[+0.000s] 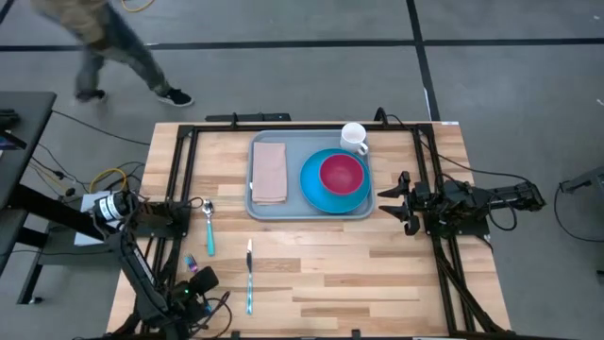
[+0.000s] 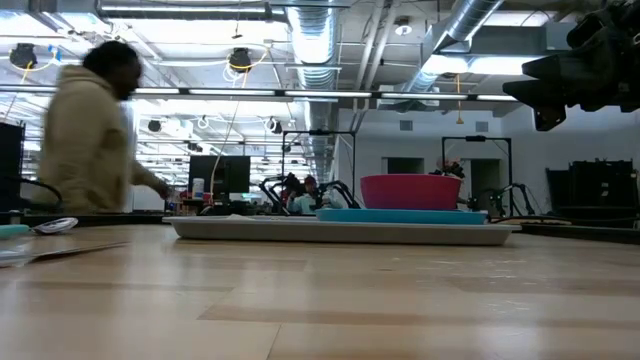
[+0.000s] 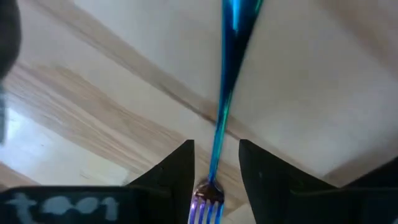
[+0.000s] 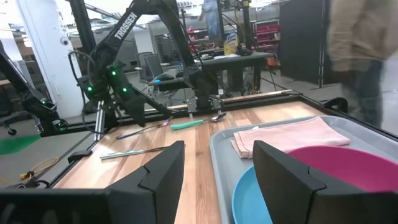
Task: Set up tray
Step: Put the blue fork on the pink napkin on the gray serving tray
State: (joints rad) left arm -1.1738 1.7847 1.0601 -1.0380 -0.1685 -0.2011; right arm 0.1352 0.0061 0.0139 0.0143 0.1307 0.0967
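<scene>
Overhead, the tray [image 1: 310, 210] lies flat on the wooden bench [image 1: 377, 274], toward its far edge and roughly midway between the 2 arms. On the tray a folded pink napkin [image 1: 270, 171] takes the left part, and a round blue plate [image 1: 332, 192] takes the right part with a magenta bowl [image 1: 342, 173] sitting on it. A white mug [image 1: 354, 137] stands at the tray's far right corner; whether it is on the rim or just off it cannot be told.

The right gripper [image 1: 394, 200] hovers just beside the tray's right end, its jaws spread and holding nothing; its own camera looks between the 2 dark fingers [image 4: 158, 171] across the tray [image 4: 219, 163] and the napkin [image 4: 286, 137].

The left gripper [image 1: 200, 280] is low at the near left corner of the bench. Its wrist camera shows the jaws spread, 1 finger [image 3: 177, 171] on each side of a blue-handled fork [image 3: 219, 124] whose tines [image 3: 205, 210] sit between them; the fingers do not appear to press the fork.

Also on the bench, left of the tray, lie a spoon with a teal handle [image 1: 209, 227] and a blue-handled knife [image 1: 249, 276], well apart from each other.

A person [image 1: 113, 42] walks on the floor beyond the bench's far left corner.
</scene>
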